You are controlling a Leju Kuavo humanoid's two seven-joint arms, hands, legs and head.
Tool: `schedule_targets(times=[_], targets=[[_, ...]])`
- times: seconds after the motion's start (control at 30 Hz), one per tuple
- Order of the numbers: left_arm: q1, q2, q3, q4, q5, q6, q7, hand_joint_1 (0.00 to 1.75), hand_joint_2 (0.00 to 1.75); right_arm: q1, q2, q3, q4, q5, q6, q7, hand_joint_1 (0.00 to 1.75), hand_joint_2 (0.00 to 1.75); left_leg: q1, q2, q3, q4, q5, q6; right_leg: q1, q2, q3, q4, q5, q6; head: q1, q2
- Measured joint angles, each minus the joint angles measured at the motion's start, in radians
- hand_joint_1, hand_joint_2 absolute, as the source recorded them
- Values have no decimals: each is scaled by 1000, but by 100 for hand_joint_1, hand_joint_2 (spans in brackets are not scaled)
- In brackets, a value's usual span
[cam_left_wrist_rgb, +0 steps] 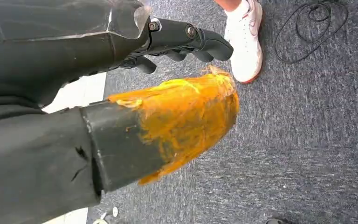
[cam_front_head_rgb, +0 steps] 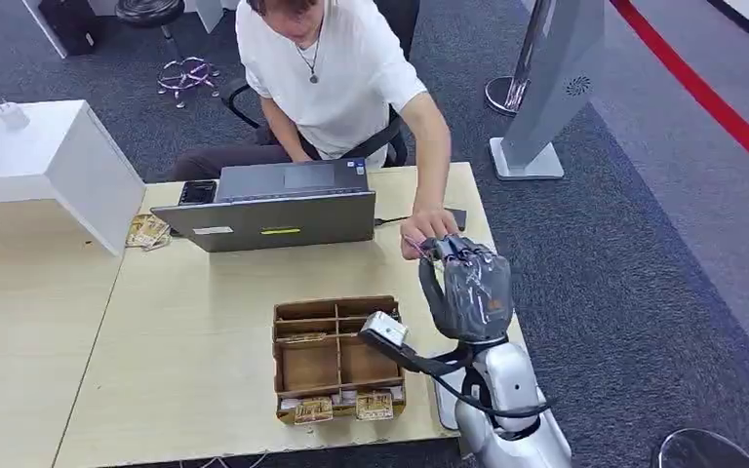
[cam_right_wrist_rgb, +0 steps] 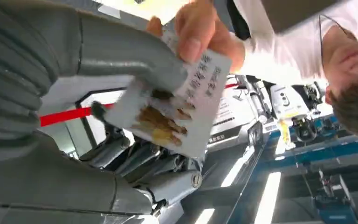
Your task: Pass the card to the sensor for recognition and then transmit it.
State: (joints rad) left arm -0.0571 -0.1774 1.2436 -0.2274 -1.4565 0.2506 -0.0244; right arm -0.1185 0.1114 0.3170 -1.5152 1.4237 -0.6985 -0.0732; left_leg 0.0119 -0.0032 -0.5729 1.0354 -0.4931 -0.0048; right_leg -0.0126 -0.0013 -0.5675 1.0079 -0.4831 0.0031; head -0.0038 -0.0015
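Card (cam_right_wrist_rgb: 186,105), white with printed characters and a brown-and-yellow picture, pinched between the thick grey thumb and the darker fingers (cam_right_wrist_rgb: 135,156) of the right hand (cam_front_head_rgb: 468,283), and gripped at its far edge by the person's hand (cam_right_wrist_rgb: 200,32) as well (both touching it at once). In the head view, right hand raised over the bench (cam_front_head_rgb: 185,341) near its 3 o'clock edge, wrapped in a grey cover, with the person's hand (cam_front_head_rgb: 427,229) meeting it at its 11 o'clock side; card itself too small to make out there. Seated at 12 o'clock behind an open grey laptop (cam_front_head_rgb: 275,207), the person in a white shirt (cam_front_head_rgb: 336,73), one arm reaching over. At 6 o'clock on the bench, a brown cardboard tray (cam_front_head_rgb: 336,356) with compartments, a few cards (cam_front_head_rgb: 336,407) lined along its near edge. Left hand (cam_left_wrist_rgb: 168,42) hanging over grey carpet (cam_left_wrist_rgb: 303,149), dark fingers extended, holding nothing, orange-stained thumb (cam_left_wrist_rgb: 186,121) beneath them; a white shoe (cam_left_wrist_rgb: 246,37) near the fingertips.
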Motion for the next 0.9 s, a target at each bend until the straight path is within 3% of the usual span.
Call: schedule_targets(times=[0.57,0.73,0.77,0.9], targets=[[0,0,0,0,4,-2,0,0,0,-7,-10,23,35,-17,0,11,0,175,0,0,0,0,0,0,0,0,0,0,0,0,0,0],[1,0,0,0,20,2,0,0,0,57,-23,59,-31,-187,-1,-87,0,175,0,0,0,0,0,0,0,0,0,0,0,0,0,0],[1,-1,0,0,24,3,3,0,0,82,-42,85,-60,-268,4,-111,0,175,0,0,0,0,0,0,0,0,0,0,0,0,0,0],[1,-1,0,0,31,4,3,0,0,108,-84,125,-99,-374,50,-139,0,175,0,0,0,0,0,0,0,0,0,0,0,0,0,0]])
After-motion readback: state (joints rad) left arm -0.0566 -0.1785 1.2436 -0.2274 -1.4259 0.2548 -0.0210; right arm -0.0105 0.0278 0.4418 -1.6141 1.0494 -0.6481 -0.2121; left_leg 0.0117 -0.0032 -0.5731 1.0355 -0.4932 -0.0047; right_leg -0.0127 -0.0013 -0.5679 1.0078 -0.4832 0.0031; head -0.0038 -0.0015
